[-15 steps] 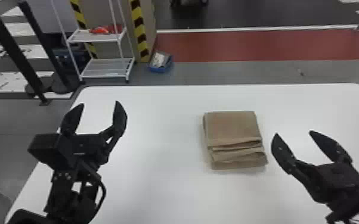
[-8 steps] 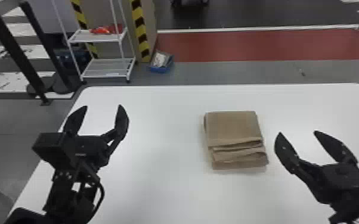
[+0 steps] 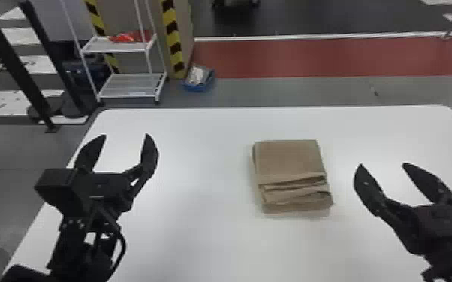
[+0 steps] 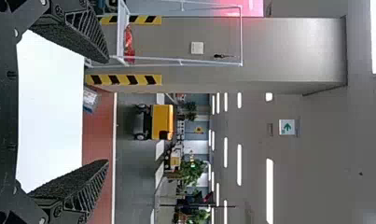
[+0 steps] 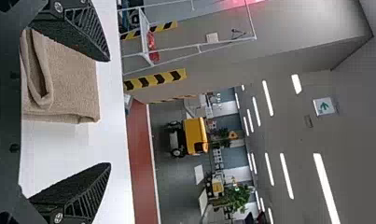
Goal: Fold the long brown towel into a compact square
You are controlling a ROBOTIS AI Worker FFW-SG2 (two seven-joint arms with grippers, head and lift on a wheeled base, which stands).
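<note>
— Where do we have the towel (image 3: 289, 161) from our right end effector (image 3: 383, 164)?

— Just to its left, on the worktop (image 3: 206, 150), well apart from our left end effector (image 3: 125, 135). Ours on the right is clearly the nearer arm.

— And what are we holding?

— Nothing on either side. Both pairs of fingers stand wide apart, with only air between them.

— Can we call a long axis?

— Barely. The towel lies flat in a near-square stack, perhaps a touch longer from our side towards the far edge. The loose-looking layers show at the end nearest us.

— So we judge the folding all but finished?

— We do. If we want to neaten that near end, we'd bring the right end effector leftwards and a little forwards, away from us, then press down lightly. Pushing in sideways might skew the upper layers.

— And if we're content with it as it is?

— Then we keep both arms out to the sides and leave the stack alone
</note>
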